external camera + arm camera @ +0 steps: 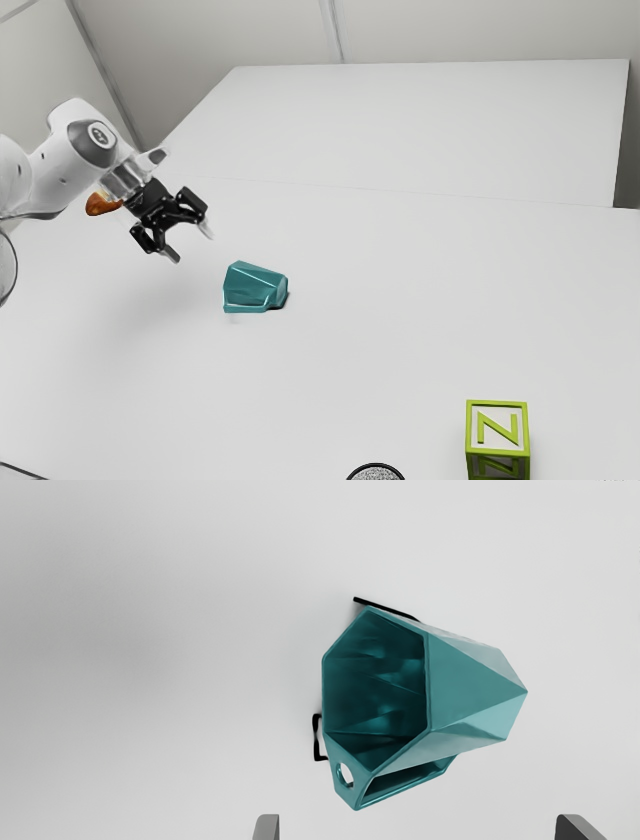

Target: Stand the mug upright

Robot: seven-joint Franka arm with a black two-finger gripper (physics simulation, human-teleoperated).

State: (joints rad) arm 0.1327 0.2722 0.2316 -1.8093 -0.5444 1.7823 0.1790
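the faceted teal mug [253, 287] is lying sideways centre-left in the exterior view, needing righting; the black gripper [193, 247] is gaping wide.

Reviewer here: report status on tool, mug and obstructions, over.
Tool open, empty, raised off the table. Teal faceted mug lying on its side. No obstruction seen between them; Z block well apart.

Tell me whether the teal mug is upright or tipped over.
Tipped over: the mug lies on its side on the table, its open mouth facing sideways.
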